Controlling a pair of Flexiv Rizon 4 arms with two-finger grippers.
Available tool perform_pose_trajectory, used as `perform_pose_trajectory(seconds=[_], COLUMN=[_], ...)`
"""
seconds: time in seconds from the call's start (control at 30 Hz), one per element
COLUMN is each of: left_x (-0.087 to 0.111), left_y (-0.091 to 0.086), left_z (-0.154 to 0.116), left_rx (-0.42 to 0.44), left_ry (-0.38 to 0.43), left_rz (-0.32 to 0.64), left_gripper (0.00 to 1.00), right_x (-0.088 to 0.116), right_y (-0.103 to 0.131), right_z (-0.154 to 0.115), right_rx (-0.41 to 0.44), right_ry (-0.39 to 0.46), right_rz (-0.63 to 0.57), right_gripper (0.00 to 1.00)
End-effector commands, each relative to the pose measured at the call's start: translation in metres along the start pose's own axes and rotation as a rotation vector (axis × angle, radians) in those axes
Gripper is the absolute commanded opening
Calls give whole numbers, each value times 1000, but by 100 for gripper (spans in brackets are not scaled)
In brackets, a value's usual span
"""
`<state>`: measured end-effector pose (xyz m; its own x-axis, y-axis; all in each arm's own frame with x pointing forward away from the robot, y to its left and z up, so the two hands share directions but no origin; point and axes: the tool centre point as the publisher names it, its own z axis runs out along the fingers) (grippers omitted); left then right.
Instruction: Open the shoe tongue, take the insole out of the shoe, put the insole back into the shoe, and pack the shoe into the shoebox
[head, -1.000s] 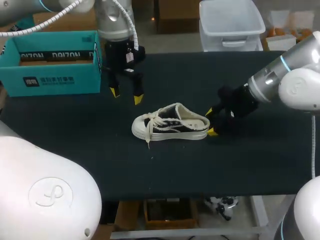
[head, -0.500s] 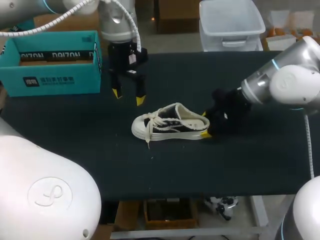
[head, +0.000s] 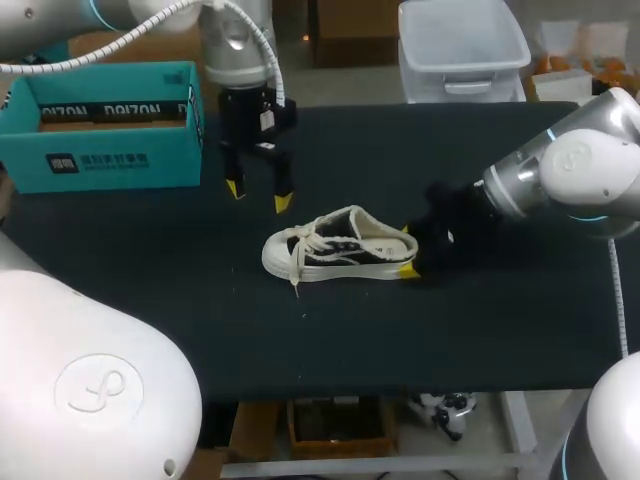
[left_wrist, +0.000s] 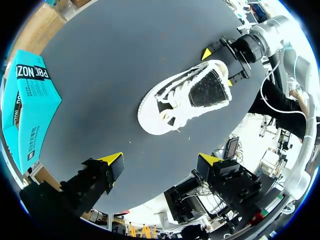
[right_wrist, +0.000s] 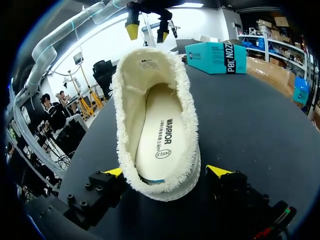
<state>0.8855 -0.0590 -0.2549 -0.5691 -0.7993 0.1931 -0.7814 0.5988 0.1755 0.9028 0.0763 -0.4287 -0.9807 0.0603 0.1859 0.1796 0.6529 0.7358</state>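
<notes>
Mid-table: shoe on its sole, toe toward left edge, insole inside.
At heel: right claw released, straddling it. Toward far edge: left claw released, above table. Far-left corner: shoebox.

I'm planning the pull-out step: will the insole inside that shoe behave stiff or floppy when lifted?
Probably floppy: the insole lies flush inside the shoe, suggesting a thin, light sheet. The shoe, low with a flat sole, may slide along rather than tip.
</notes>
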Motion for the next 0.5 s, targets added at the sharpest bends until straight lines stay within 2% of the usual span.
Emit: perform_pose_trajectory(seconds=[0.03,0.5], left_x=[1,5], left_y=[-2,-7], left_z=[2,5], left_rx=[-3,-3], left_ry=[-1,-3], left_rz=[-4,-27], left_gripper=[100,100], right_x=[0,-5], right_y=[-7,-4], right_z=[5,23], right_rx=[-15,-56], right_ry=[-1,30], right_rz=[-9,-38], right_gripper=[100,100])
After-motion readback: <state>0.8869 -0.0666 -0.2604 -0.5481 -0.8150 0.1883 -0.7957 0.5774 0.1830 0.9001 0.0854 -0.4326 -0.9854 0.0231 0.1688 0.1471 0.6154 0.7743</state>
